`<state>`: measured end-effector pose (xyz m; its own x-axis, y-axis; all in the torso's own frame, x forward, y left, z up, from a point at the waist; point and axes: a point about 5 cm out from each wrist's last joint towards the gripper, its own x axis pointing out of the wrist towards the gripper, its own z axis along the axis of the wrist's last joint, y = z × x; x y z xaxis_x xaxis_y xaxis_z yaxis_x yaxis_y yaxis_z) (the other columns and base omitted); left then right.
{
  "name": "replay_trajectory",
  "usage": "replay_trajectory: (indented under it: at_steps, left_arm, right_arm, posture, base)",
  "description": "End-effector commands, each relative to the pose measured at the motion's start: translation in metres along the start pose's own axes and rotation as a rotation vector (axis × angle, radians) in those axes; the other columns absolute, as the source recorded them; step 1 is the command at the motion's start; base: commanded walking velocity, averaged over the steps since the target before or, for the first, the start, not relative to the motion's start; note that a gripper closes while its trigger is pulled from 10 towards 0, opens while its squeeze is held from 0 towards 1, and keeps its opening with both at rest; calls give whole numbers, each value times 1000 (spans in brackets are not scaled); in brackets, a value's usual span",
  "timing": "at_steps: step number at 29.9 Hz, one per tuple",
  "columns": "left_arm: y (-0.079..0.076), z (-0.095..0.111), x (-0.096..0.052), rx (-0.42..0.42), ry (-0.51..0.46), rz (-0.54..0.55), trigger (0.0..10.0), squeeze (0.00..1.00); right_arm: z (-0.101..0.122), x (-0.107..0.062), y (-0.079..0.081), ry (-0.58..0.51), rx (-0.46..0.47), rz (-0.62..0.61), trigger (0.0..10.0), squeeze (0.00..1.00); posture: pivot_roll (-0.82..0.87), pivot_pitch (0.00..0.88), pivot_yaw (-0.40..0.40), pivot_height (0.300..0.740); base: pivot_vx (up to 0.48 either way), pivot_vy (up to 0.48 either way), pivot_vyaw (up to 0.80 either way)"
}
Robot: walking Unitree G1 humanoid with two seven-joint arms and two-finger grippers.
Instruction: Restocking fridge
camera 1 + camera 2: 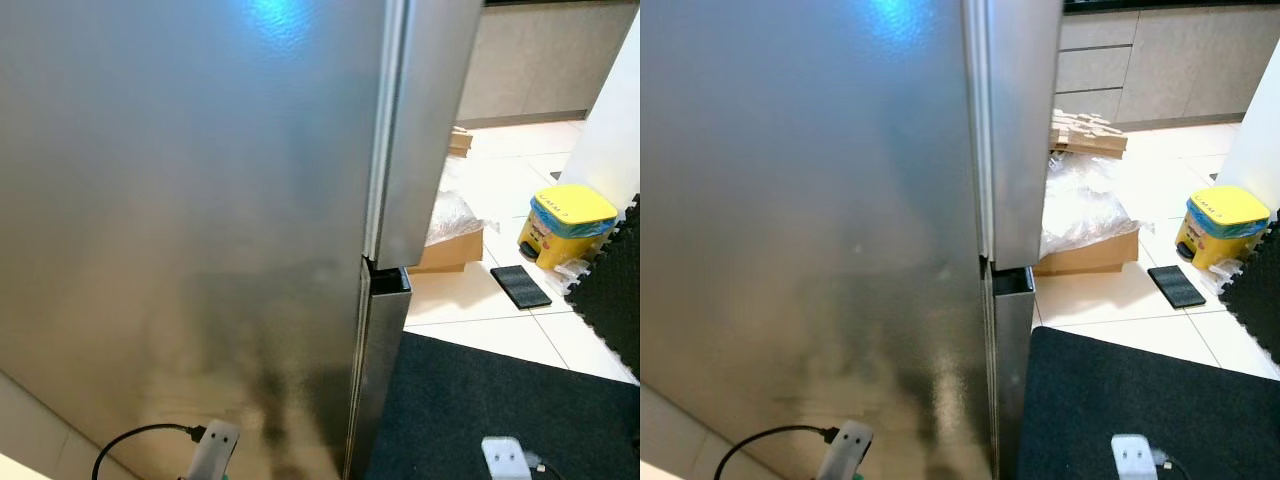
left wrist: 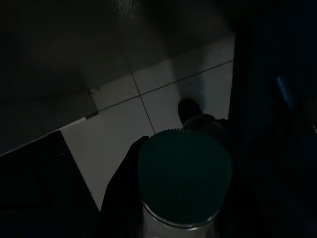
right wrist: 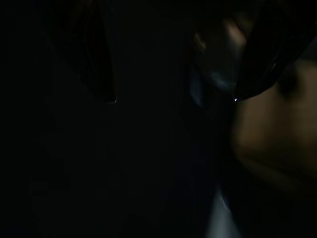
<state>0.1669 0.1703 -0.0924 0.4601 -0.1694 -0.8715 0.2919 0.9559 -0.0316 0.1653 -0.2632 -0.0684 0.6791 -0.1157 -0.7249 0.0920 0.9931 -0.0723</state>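
The fridge's side wall stands right in front of the robot, the brushed steel face taking up most of what lies ahead, with a blue-white glare near its top. The seam between the upper door and the lower door shows as a dark notch at the steel's right edge.

Down low, the left gripper is clamped on a clear jar with a ribbed dark green lid; its black fingers press against the glass just under the lid. The jar hangs above pale floor tiles, next to the edge of a dark mat. The left wrist, silver with a black cable looping off it, sits low in front of the fridge's side wall.

The right wrist hangs over the dark mat to the right of the fridge. Its camera picture is nearly black; two glossy dark finger shapes can be made out, but I cannot tell whether that pincer is apart or together.

Beyond the fridge's right edge, a cardboard box with crumpled clear plastic on it sits on the tiled floor. Further right stands a small yellow bin with a blue band, and a flat black object lies on the tiles between box and bin. Pale cabinets line the far wall.
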Motion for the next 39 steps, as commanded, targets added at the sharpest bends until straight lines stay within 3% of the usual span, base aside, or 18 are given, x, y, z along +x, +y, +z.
replay_trajectory:
  at_steps: [1,3,12,17,18,23,25,30,34,37,39]
  left_arm:
    - [3,-3,-1,5,10,2,10000,0]
    - [4,-2,-1,16,10,-3,10000,0]
    - [3,0,-1,30,8,-10,10000,0]
    - [3,1,-1,40,11,-14,10000,0]
    - [3,-1,-1,51,16,-17,10000,0]
    - [3,-2,-1,57,20,-19,10000,0]
    - [3,-3,-1,63,25,-21,10000,0]
    - [2,-4,-1,68,27,-24,10000,0]
    - [1,-4,-1,77,28,-30,10000,0]
    - [-2,-3,0,88,29,-39,10000,0]
    - [-2,-3,0,88,29,-39,10000,0]
  right_arm:
    - [7,0,-1,-54,28,22,10000,0]
    - [10,-4,5,-126,49,203,10000,0]
    - [19,-12,8,-236,101,415,10000,0]
    - [32,-18,12,-324,66,559,10000,0]
    - [52,-22,9,-406,14,597,10000,0]
    - [71,-27,5,-480,-41,607,10000,0]
    - [94,-31,-1,-553,-115,569,10000,0]
    - [110,-36,-1,-602,-165,561,10000,0]
    - [128,-43,2,-658,-224,536,10000,0]
    - [151,-54,22,-722,-233,580,10000,0]
    - [151,-54,22,-722,-233,580,10000,0]
  posture:
    - [-99,0,92,740]
    - [-99,0,92,740]
    - [-116,0,102,740]
    - [-129,0,108,740]
    - [-129,0,106,740]
    - [-131,0,105,740]
    - [-138,0,103,740]
    - [-138,0,103,740]
    - [-141,0,101,740]
    - [-152,0,106,740]
    - [-152,0,106,740]
  base:
    - [0,0,0]
    - [0,0,0]
    - [0,0,0]
    - [0,0,0]
    - [0,0,0]
    - [0,0,0]
    - [0,0,0]
    - [0,0,0]
    - [0,0,0]
    - [0,0,0]
    - [0,0,0]
